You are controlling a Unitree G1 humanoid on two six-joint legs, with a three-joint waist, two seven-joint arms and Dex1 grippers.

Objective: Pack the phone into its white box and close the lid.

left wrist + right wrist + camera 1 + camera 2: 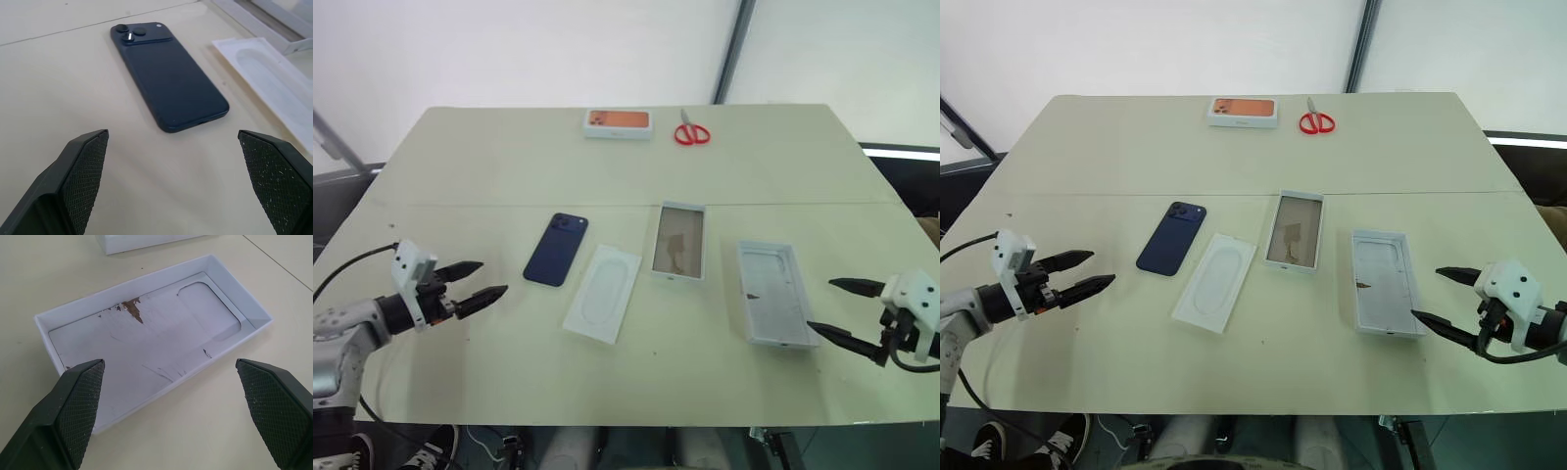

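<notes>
Nothing is packed yet; phone lies on the table left of white box, lid right of it, inside up; left gripper and right gripper gape apart, holding nothing.

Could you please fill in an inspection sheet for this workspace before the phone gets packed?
Surface: pale table, one seam across.
Job's things: phone face down; white box open, tan inside; lid upturned, right of it.
Clutter: insert card between phone and box; orange-topped box and red scissors at far edge.
Grippers: left gripper open, empty, facing phone; right gripper open, empty, beside lid.
Cables: black cable at left arm.
Surroundings: white wall.
</notes>
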